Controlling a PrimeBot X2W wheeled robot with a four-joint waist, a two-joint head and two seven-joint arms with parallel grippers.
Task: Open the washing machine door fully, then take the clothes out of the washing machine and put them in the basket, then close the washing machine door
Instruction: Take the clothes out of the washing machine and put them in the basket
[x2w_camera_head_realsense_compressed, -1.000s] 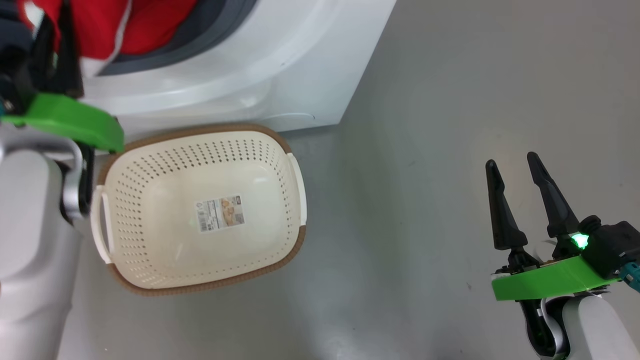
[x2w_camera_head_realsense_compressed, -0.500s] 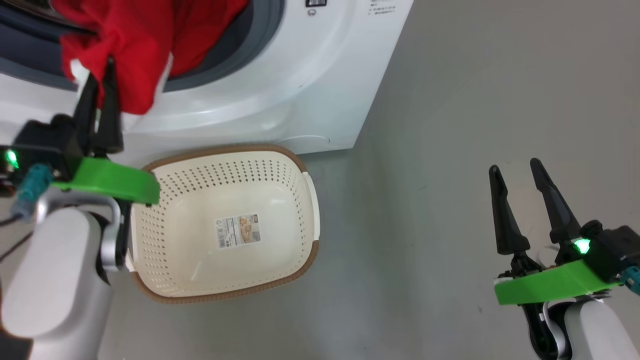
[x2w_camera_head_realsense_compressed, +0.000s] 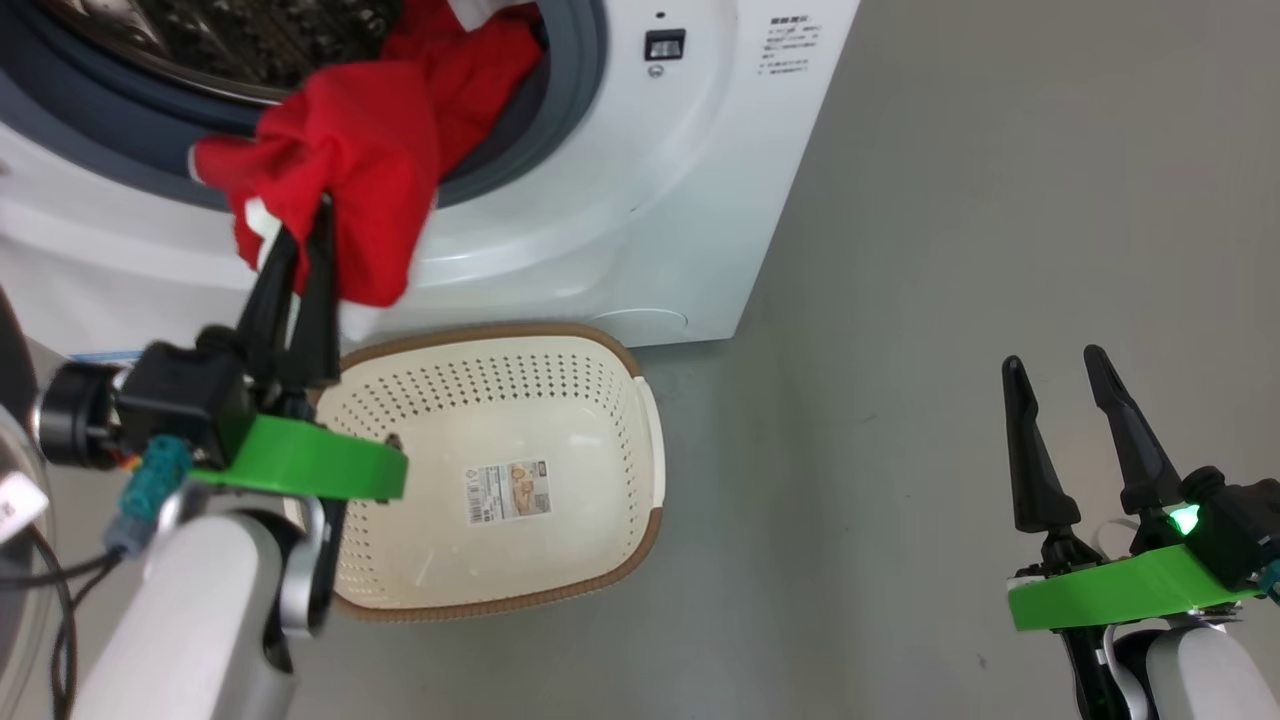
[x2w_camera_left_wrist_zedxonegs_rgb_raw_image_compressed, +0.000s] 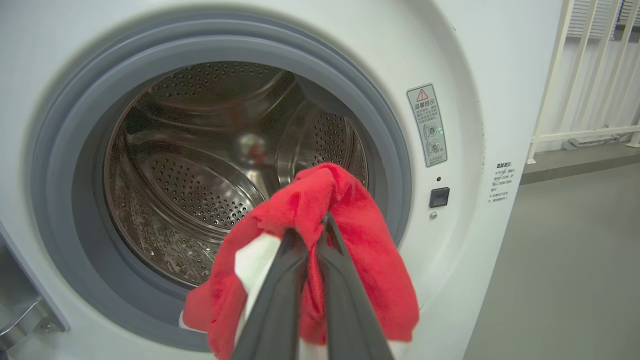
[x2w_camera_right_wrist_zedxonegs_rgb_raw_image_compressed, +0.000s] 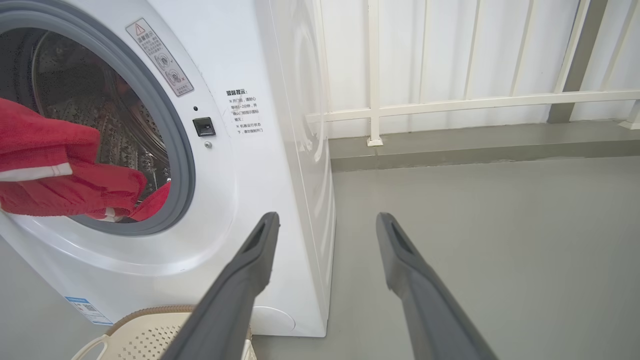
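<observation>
Some clothes (x2w_camera_head_realsense_compressed: 370, 140) are hanging clamped in the left end effector (x2w_camera_head_realsense_compressed: 308, 222), at the basket's (x2w_camera_head_realsense_compressed: 500, 331) eleven o'clock. The right end effector (x2w_camera_head_realsense_compressed: 1052, 358) is standing apart.

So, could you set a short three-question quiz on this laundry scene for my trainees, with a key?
1. True or false: the basket holds none of the clothes yet.
2. Which hand grips the clothes? A) left B) right
3. Fill in: the fingers of the right hand stand ___ (open or shut).
Key: 1 true; 2 A, the left hand; 3 open.
</observation>
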